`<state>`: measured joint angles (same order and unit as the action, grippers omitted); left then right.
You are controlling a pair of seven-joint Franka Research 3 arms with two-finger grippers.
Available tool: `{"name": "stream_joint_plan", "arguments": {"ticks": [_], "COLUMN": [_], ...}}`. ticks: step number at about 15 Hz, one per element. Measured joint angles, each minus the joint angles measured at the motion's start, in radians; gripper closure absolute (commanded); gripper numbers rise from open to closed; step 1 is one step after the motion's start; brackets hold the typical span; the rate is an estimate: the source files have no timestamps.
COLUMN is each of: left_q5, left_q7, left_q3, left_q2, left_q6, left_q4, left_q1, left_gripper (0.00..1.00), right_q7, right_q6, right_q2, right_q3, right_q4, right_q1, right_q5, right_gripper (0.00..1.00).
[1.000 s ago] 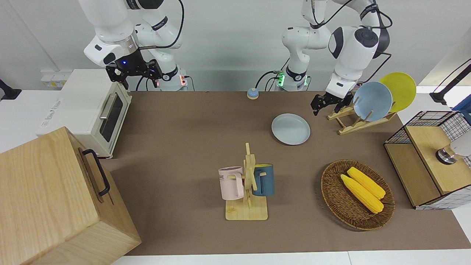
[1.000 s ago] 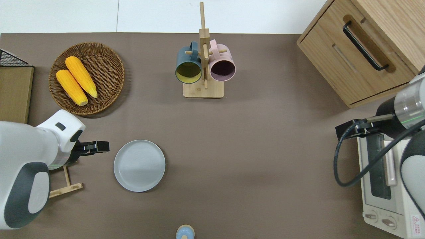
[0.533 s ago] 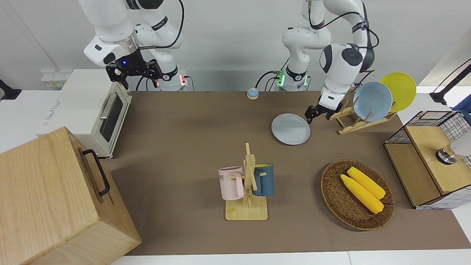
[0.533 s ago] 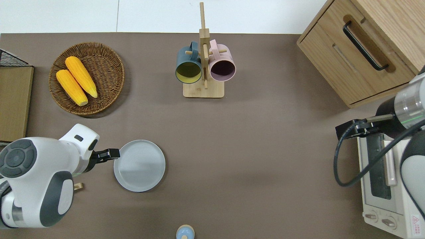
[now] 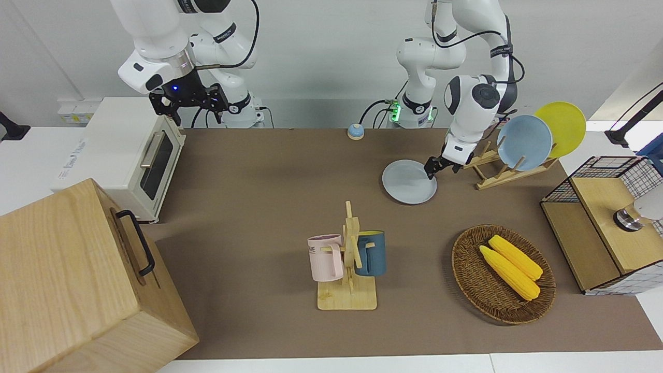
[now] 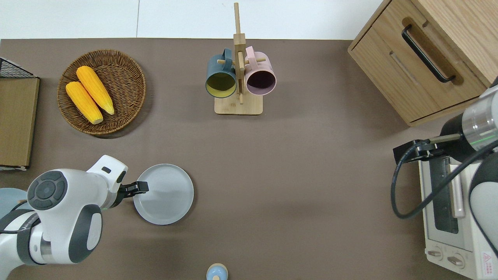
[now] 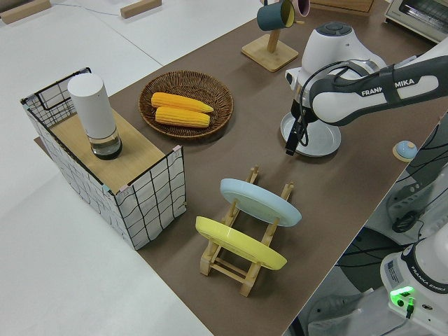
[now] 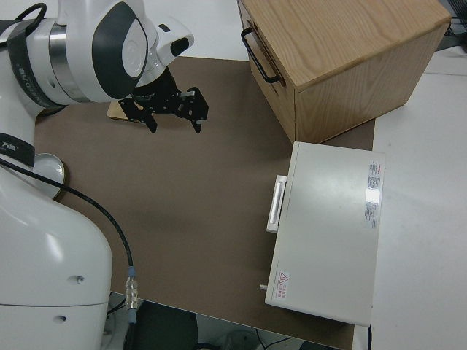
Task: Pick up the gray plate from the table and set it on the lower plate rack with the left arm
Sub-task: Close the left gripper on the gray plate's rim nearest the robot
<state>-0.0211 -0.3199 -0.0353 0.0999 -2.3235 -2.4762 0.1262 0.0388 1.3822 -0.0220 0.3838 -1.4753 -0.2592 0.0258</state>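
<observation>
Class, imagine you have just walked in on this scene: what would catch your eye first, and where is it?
First the left gripper, low at the rim of the gray plate, which lies flat on the table at the left arm's end. Next, the blue plate and yellow plate standing in the plate rack beside it. Then two yellow corn cobs in a wicker basket, farther from the robots.

The right arm reaches out over the brown mat, its black gripper in the air with the two fingers spread apart and nothing between them. A white toaster oven sits at the mat's edge, its handle facing the mat. Just beside the oven, farther from the robots, stands a wooden cabinet with a black handle.
</observation>
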Motion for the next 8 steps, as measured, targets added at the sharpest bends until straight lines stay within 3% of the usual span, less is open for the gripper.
{"name": "stream_joint_plan", "arguments": {"ticks": [5,6,8], "left_q5": [-0.012,-0.013,-0.014], "left_q7": [0.0,-0.001,-0.002], "left_q3": [0.002,0.002,0.002], "left_q2": [-0.02,-0.027,-0.045], "left_q6": [-0.001,-0.002,-0.013], "left_q4": [-0.006,-0.006,-0.007], "left_q1": [0.012,0.016,0.024], "left_gripper": [0.02,0.12,0.51], "right_q7": [0.0,0.0,0.0], "right_q6": [0.0,0.0,0.0], "right_q2": [0.0,0.0,0.0], "right_q3": [0.0,0.0,0.0], "right_q4": [0.0,0.0,0.0], "right_q1": [0.0,0.0,0.0], "right_q5": [0.0,0.0,0.0], "right_gripper": [0.017,0.017,0.017]}}
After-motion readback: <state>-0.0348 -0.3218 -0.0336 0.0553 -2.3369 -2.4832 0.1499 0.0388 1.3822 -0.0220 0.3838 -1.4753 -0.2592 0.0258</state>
